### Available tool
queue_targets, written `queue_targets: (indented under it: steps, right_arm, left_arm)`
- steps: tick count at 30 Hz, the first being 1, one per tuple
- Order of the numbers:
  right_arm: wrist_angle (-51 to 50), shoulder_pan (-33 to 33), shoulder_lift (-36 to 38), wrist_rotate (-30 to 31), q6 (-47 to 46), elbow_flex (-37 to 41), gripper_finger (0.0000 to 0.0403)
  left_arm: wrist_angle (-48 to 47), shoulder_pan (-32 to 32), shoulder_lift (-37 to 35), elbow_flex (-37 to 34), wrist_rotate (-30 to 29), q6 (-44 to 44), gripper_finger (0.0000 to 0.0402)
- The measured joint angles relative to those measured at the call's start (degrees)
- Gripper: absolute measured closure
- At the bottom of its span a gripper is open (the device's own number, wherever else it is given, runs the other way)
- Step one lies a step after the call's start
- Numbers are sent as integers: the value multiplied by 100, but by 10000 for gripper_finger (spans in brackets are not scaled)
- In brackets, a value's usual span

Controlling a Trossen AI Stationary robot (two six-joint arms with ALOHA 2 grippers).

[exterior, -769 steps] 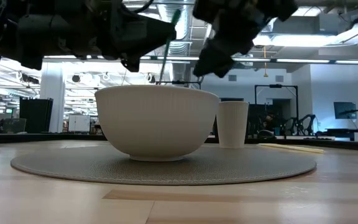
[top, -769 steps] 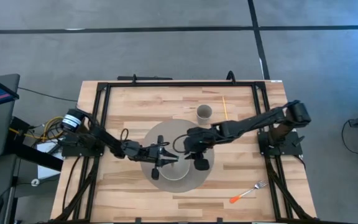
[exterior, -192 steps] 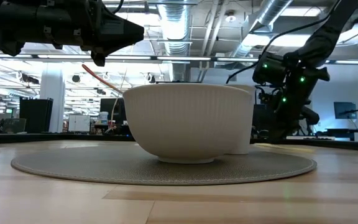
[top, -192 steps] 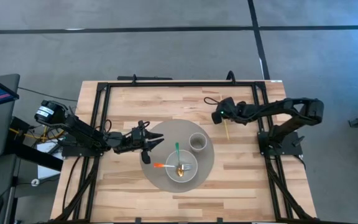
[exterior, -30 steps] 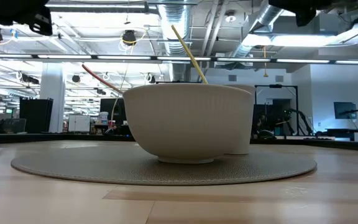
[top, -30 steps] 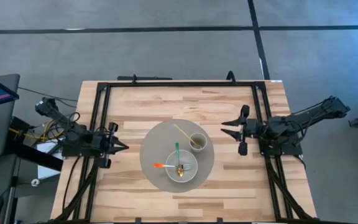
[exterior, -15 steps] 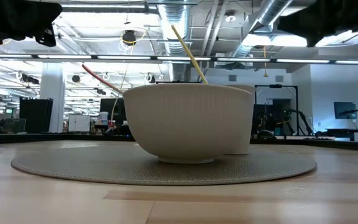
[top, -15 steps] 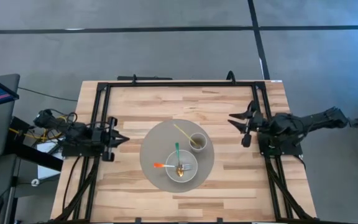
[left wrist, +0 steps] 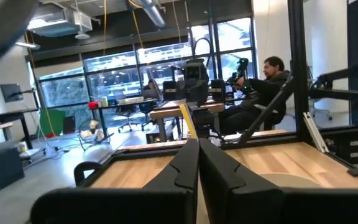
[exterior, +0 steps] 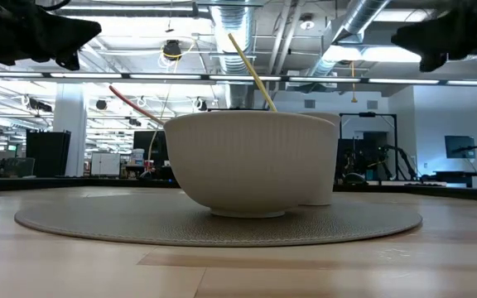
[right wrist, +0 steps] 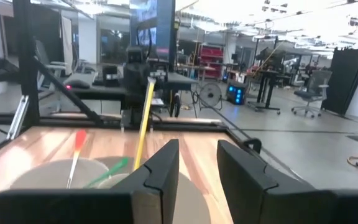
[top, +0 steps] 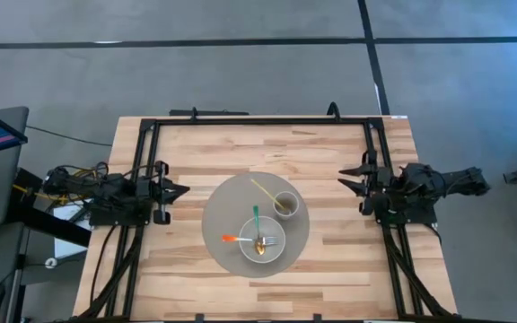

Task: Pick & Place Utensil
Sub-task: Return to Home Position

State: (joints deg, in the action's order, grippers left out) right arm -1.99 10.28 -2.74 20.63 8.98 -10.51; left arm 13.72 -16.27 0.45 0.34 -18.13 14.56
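Observation:
A white bowl (top: pixel 263 244) (exterior: pixel 255 161) sits on a round grey mat (top: pixel 223 211). In the bowl lie an orange-handled fork (top: pixel 230 239) and a green-handled spoon (top: pixel 256 220), their handles resting on its rim. A small cup (top: pixel 285 204) stands on the mat just beyond the bowl. A yellow chopstick (top: pixel 263 188) (exterior: pixel 251 70) leans out of the cup, tilted toward the table's left. My left gripper (top: pixel 179 190) (left wrist: pixel 199 155) hangs shut at the table's left edge, and my right gripper (top: pixel 346 180) (right wrist: pixel 197 162) hangs open at the right edge. Both are well clear of the mat.
Black frame rails (top: pixel 258 121) run along the table's left, right and far edges. Bare wood (top: pixel 330 260) lies on either side of the mat. A person (left wrist: pixel 269 87) sits in the room beyond the table.
Both arms have drawn back toward their own sides. My right gripper has moved toward the table's right edge. My left gripper has shifted toward the far edge along the left rail. The bowl has stayed roughly in place, but the cup has moved nearer to it, the fork is now in the bowl and the chopstick in the cup.

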Motion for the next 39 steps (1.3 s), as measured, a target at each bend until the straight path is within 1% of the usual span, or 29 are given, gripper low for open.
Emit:
queue_targets:
  steps: [3, 15, 27, 29, 35, 37, 39]
  right_arm:
    - [-176, 2, 256, 16, -1, 111, 300]
    - [-291, 20, 260, 16, -51, 134, 300]
    - [-456, 20, 260, -132, -428, 141, 300]
    - [-318, 20, 260, -131, -501, 235, 300]
    - [379, 9, 260, -80, -682, 902, 300]
    - [682, -26, 262, 24, -616, 960, 300]
    - [741, -65, 262, 22, -608, 960, 300]
  left_arm:
    - [2, 0, 0, 0, 2, -87, 386]
    - [48, -1, 2, 0, 0, -91, 385]
    - [50, -98, 4, 0, 3, -91, 385]
    - [52, -96, 4, 0, -5, -91, 385]
    - [55, -96, 4, 0, -3, -91, 385]
    - [68, -96, 4, 0, -3, -91, 385]
    - [72, -96, 4, 0, -5, -91, 385]
